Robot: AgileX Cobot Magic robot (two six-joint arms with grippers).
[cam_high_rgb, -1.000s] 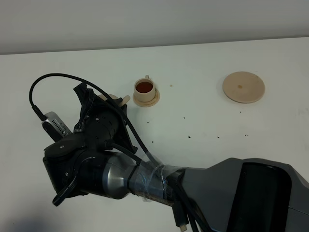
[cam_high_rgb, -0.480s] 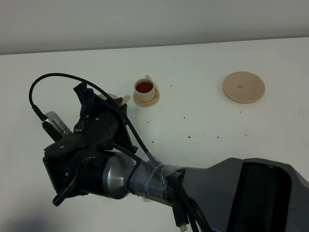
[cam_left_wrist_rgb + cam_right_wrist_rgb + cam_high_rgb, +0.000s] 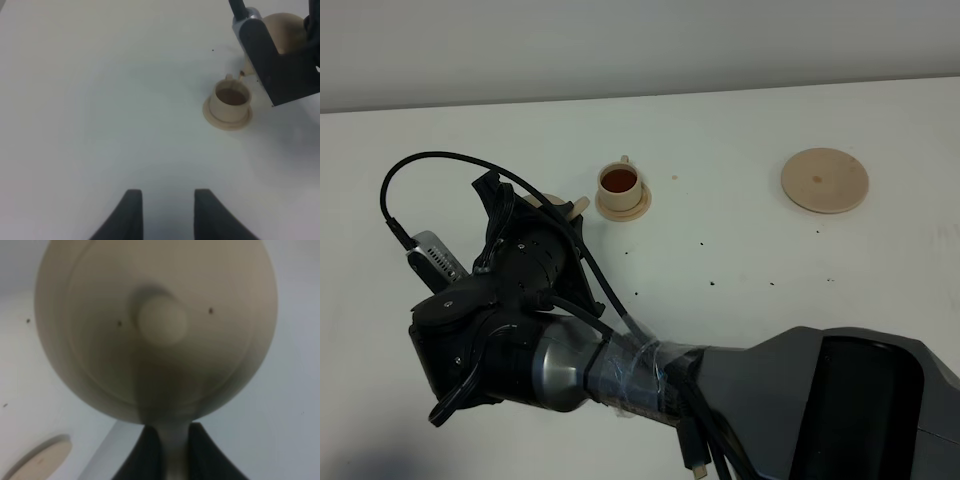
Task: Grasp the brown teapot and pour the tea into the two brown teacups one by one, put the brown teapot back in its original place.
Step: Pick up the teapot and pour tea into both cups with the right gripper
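Observation:
My right gripper is shut on the loop handle of the brown teapot, which fills the right wrist view with its lid knob facing the camera. In the left wrist view the teapot is tilted with its spout over one teacup on its saucer. In the exterior view my right arm hides that cup; only the teapot's spout and part of its body show. The other teacup holds dark tea. The wide saucer disc lies empty at the far right. My left gripper is open and empty.
Small dark tea specks dot the white table between the cups and the wide saucer. A beige disc edge shows below the teapot in the right wrist view. The table's back edge meets a grey wall.

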